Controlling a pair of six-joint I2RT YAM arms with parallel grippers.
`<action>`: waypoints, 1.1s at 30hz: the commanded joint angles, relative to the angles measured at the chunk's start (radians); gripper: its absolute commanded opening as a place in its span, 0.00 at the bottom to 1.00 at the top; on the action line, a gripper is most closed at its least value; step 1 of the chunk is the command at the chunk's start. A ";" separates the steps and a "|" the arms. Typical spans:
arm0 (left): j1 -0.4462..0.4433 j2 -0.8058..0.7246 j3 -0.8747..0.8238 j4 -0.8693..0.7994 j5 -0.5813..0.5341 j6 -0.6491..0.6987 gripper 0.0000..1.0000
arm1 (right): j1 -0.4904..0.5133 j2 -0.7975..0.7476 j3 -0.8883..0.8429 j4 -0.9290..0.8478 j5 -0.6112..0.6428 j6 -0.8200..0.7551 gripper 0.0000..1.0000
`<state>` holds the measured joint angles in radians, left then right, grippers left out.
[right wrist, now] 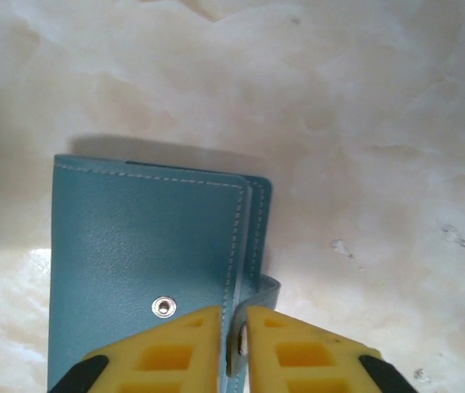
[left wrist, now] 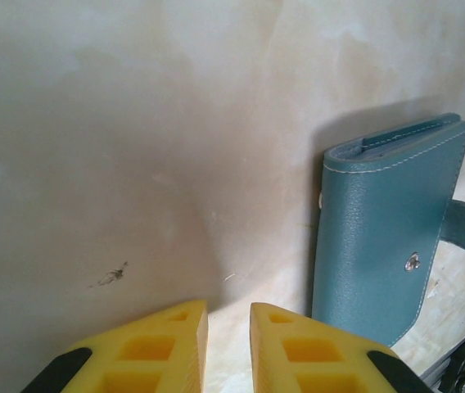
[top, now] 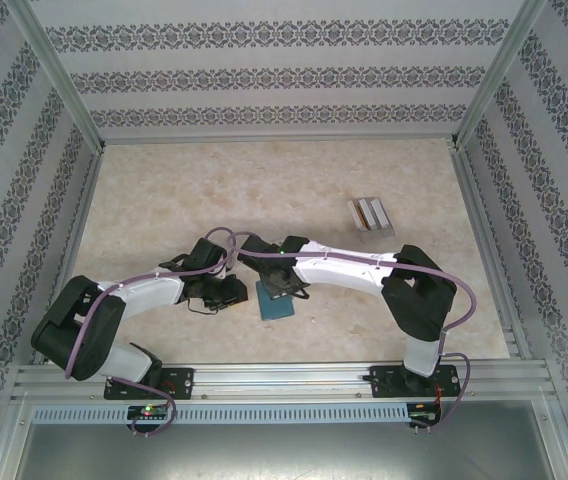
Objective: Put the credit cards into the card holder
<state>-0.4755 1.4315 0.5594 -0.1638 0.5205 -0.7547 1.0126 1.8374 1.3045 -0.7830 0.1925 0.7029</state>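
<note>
My right gripper [right wrist: 233,344] is pinched on the card holder's [right wrist: 142,270] strap tab; the holder lies folded, long axis running away from the fingers. My left gripper [left wrist: 228,348], nearly closed and empty, sits just left of it. The credit cards [top: 369,213] lie well apart, far right.

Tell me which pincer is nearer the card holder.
Right. The right pincer is closed on the strap of the card holder, at its edge. The left pincer sits beside the holder, nearly shut on nothing, with bare table between.
</note>
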 commanded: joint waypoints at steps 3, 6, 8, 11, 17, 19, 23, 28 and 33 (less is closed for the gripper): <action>0.012 0.012 0.001 0.014 0.013 0.014 0.22 | 0.004 -0.015 -0.038 0.056 -0.056 0.022 0.19; 0.012 0.014 0.000 0.013 0.015 0.015 0.22 | 0.003 -0.012 -0.044 0.065 -0.069 0.026 0.09; 0.012 0.014 -0.004 0.020 0.015 0.010 0.22 | 0.003 -0.013 -0.044 0.062 -0.065 0.024 0.05; 0.012 0.017 0.000 0.016 0.017 0.013 0.22 | 0.003 -0.020 -0.046 0.059 -0.057 0.026 0.03; 0.011 0.019 0.003 0.017 0.020 0.012 0.22 | 0.001 -0.020 -0.054 0.081 -0.085 0.009 0.01; 0.012 0.019 0.003 0.014 0.019 0.012 0.22 | 0.001 -0.018 -0.072 0.116 -0.115 0.017 0.04; 0.012 0.019 -0.002 0.018 0.018 0.011 0.22 | 0.001 -0.012 -0.096 0.163 -0.144 0.029 0.05; 0.012 0.019 -0.005 0.017 0.019 0.010 0.22 | 0.001 -0.001 -0.092 0.159 -0.142 0.021 0.06; 0.012 0.025 -0.008 0.027 0.021 0.007 0.21 | 0.003 0.004 -0.083 0.149 -0.140 0.017 0.17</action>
<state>-0.4755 1.4387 0.5594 -0.1619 0.5240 -0.7551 1.0122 1.8374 1.2236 -0.6312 0.0608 0.7124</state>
